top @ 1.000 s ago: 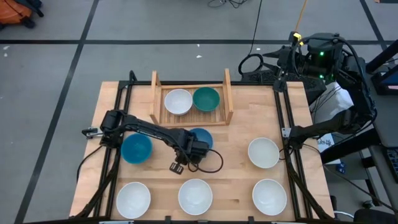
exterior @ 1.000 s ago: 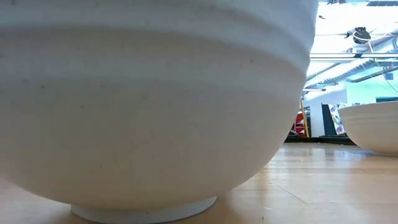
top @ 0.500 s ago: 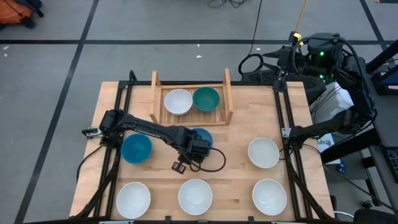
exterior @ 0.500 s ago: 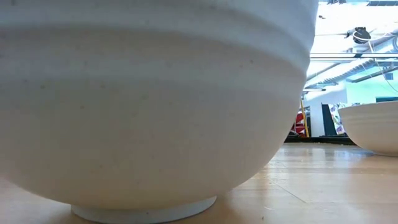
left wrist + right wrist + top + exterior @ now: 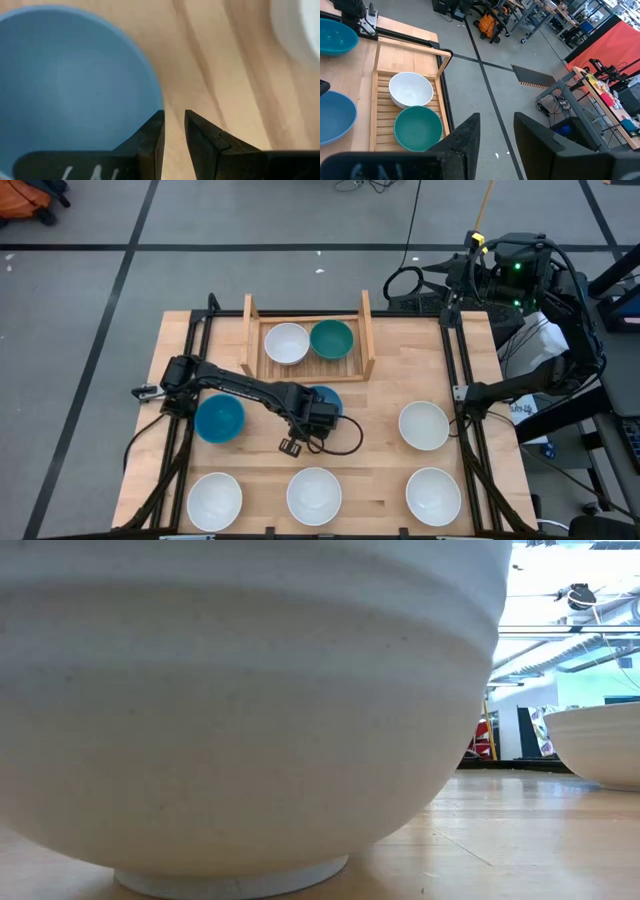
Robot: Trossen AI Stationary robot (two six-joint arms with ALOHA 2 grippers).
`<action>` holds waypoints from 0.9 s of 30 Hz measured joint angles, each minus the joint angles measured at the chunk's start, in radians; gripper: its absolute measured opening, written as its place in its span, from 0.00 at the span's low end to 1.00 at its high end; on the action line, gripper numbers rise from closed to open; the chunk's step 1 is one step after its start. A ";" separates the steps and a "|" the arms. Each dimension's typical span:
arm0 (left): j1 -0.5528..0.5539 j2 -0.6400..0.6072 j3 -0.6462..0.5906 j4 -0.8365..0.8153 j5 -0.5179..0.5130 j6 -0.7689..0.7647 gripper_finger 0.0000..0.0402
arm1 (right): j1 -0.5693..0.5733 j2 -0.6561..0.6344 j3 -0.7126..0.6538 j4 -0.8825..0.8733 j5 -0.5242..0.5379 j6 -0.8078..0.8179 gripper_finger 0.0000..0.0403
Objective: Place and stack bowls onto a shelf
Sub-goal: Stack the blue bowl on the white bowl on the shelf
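Note:
A bright blue bowl (image 5: 326, 397) stands on the tabletop in front of the shelf (image 5: 308, 367). My left gripper (image 5: 174, 134) points down over the bowl's near rim, open by a narrow gap through which bare wood shows. A second blue bowl (image 5: 219, 418) stands to the left. On the shelf's slats a white bowl (image 5: 287, 343) and a dark green bowl (image 5: 331, 338) sit side by side. My right gripper (image 5: 496, 134) is open and holds nothing, raised off the table's far right corner. My left gripper comes from above, pointing down. One fingertip (image 5: 156, 131) stands right at the blue bowl's rim (image 5: 159, 98), the other over bare wood outside the bowl. Whether the finger touches the rim, I cannot tell. The bowl rests on the tabletop.
White bowls stand on the table: one at the right (image 5: 424, 425) and three along the near edge (image 5: 215, 500), (image 5: 314, 495), (image 5: 433, 495). The low view is filled by one white bowl (image 5: 240, 700). The shelf's right end has free slats.

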 joint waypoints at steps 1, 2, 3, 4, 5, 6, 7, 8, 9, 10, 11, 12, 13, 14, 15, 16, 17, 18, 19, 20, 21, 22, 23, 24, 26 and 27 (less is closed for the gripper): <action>0.000 0.000 0.000 0.005 0.005 0.000 0.20 | 0.000 0.000 0.000 0.000 0.000 0.000 0.28; -0.001 0.000 0.000 0.008 0.006 0.001 0.20 | 0.000 0.000 0.000 0.000 0.000 0.000 0.28; -0.001 0.000 0.000 0.009 0.007 0.003 0.20 | 0.000 0.000 0.000 0.000 0.000 0.000 0.28; -0.001 0.000 0.000 0.010 0.007 0.004 0.20 | 0.000 0.000 0.000 0.000 0.000 0.000 0.28; 0.000 0.000 0.000 0.011 0.007 0.004 0.20 | 0.000 0.000 0.000 0.000 0.000 0.000 0.28; 0.000 0.000 0.000 0.012 0.007 0.005 0.20 | 0.000 0.000 0.000 0.000 0.000 0.000 0.28; 0.002 0.000 0.000 0.012 0.007 0.006 0.20 | 0.000 0.000 0.000 0.000 0.000 0.000 0.28; 0.001 0.000 0.000 0.012 0.007 0.007 0.20 | 0.000 0.000 0.000 0.000 0.000 0.000 0.28; 0.003 0.000 0.000 0.012 0.007 0.011 0.20 | 0.000 0.000 0.000 0.000 0.000 0.000 0.28; 0.004 0.000 0.000 0.012 0.006 0.014 0.20 | 0.000 0.000 0.000 0.000 0.000 0.000 0.28; 0.006 0.000 0.000 0.012 0.007 0.014 0.20 | 0.000 0.000 0.000 0.000 0.000 0.000 0.28; 0.009 0.000 0.000 0.012 0.007 0.014 0.20 | 0.000 0.000 0.000 0.000 0.000 0.000 0.28; 0.011 0.000 0.000 0.012 0.007 0.013 0.20 | 0.000 0.000 0.000 0.000 0.000 0.000 0.28; 0.013 0.000 0.000 0.012 0.007 0.011 0.20 | 0.000 0.000 0.000 0.000 0.000 0.000 0.28; 0.016 0.000 0.000 0.012 0.007 0.011 0.20 | 0.000 0.000 0.000 0.000 0.000 0.000 0.28; 0.018 0.000 0.000 0.013 0.006 0.011 0.20 | 0.000 0.000 0.000 0.000 0.000 0.000 0.28; 0.020 0.000 -0.001 0.015 0.006 0.011 0.20 | 0.000 0.000 0.000 0.000 0.000 0.000 0.28; 0.021 0.000 -0.001 0.019 0.006 0.011 0.20 | 0.000 0.000 0.000 0.000 0.000 0.000 0.28; 0.022 0.000 -0.001 0.026 0.006 0.011 0.20 | 0.000 0.000 0.000 0.000 0.000 0.000 0.28; 0.024 0.000 -0.006 0.044 0.007 0.008 0.20 | 0.000 0.000 0.000 0.000 0.000 0.000 0.28; 0.025 0.000 -0.016 0.068 0.009 0.001 0.20 | 0.000 0.000 0.000 0.000 0.000 0.000 0.28; 0.025 0.000 -0.027 0.085 0.014 -0.004 0.20 | 0.000 0.000 0.000 0.000 0.000 0.000 0.28; 0.025 0.001 -0.034 0.089 0.015 -0.010 0.20 | 0.000 0.000 0.000 0.000 0.000 0.000 0.28; 0.025 0.001 -0.039 0.087 0.015 -0.016 0.20 | 0.000 0.000 0.000 0.000 0.000 0.000 0.28; 0.025 0.001 -0.047 0.092 0.016 -0.023 0.20 | 0.000 0.000 0.000 0.000 0.000 0.000 0.28; 0.025 0.001 -0.051 0.095 0.016 -0.024 0.20 | 0.000 0.000 0.000 0.000 0.000 -0.003 0.28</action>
